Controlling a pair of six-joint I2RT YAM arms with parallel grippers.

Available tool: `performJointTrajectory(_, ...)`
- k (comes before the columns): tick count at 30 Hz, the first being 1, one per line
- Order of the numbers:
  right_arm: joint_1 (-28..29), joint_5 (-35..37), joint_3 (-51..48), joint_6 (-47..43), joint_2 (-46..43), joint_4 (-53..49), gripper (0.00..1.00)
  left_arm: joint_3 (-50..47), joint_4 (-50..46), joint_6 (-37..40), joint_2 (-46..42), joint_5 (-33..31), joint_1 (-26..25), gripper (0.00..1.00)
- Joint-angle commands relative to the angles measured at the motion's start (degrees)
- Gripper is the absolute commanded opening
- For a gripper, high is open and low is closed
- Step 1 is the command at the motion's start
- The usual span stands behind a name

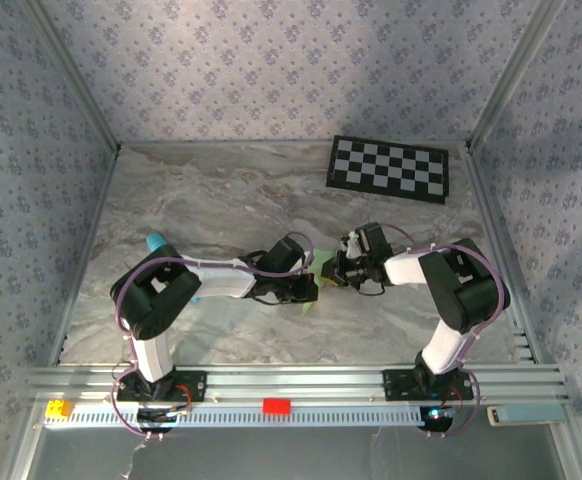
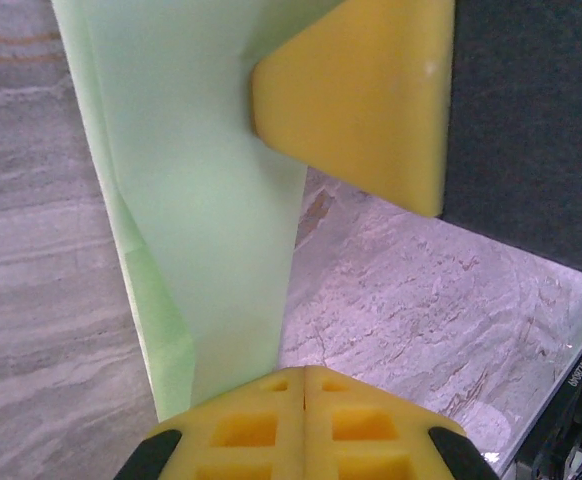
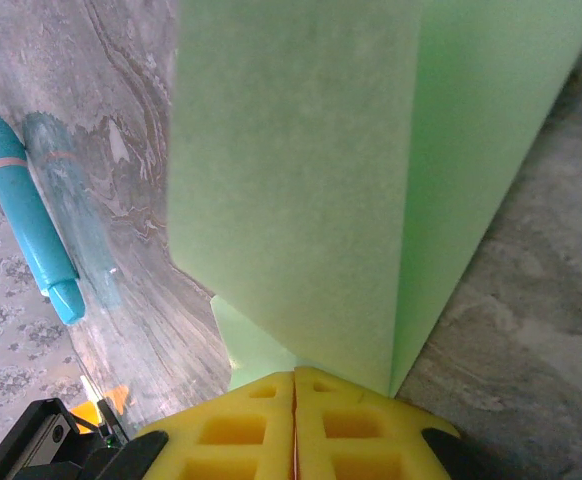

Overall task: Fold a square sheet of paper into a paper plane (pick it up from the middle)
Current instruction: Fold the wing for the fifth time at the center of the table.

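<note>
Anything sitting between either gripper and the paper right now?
Nothing visible. The left gripper and right gripper are both shut directly on the folded green paper; the blue stick lies apart on the table.

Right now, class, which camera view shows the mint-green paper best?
The left wrist view: the folded paper runs up the frame, its layered flaps visible. The right wrist view shows two plain panels meeting at a crease. The top external view gives small green slivers.

Paper (image 2: pixel 201 200) between left gripper (image 2: pixel 304 390), right gripper (image 3: pixel 294 390) — checkerboard (image 1: pixel 389 168) behind-right, stick (image 1: pixel 156 241) left.
</note>
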Motion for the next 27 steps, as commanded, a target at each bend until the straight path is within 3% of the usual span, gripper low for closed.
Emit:
performJointTrajectory(1,0.36,3.79,-0.42,-1.41,1.21,-4.0,0.09,-1.07,-0.75,0.9,1.39,-0.62,0.31,0.05)
performJointTrajectory(14,-0.08,2.66,1.5,-1.67,-0.03,-4.09,0.11,-9.15,6.19,-4.74,1.44,0.78,0.22,0.0)
performJointTrajectory(27,1.56,1.35,3.79,-4.07,-6.73,-7.36,0.16,-9.32,6.2,-4.49,0.97,0.8,0.22,0.0)
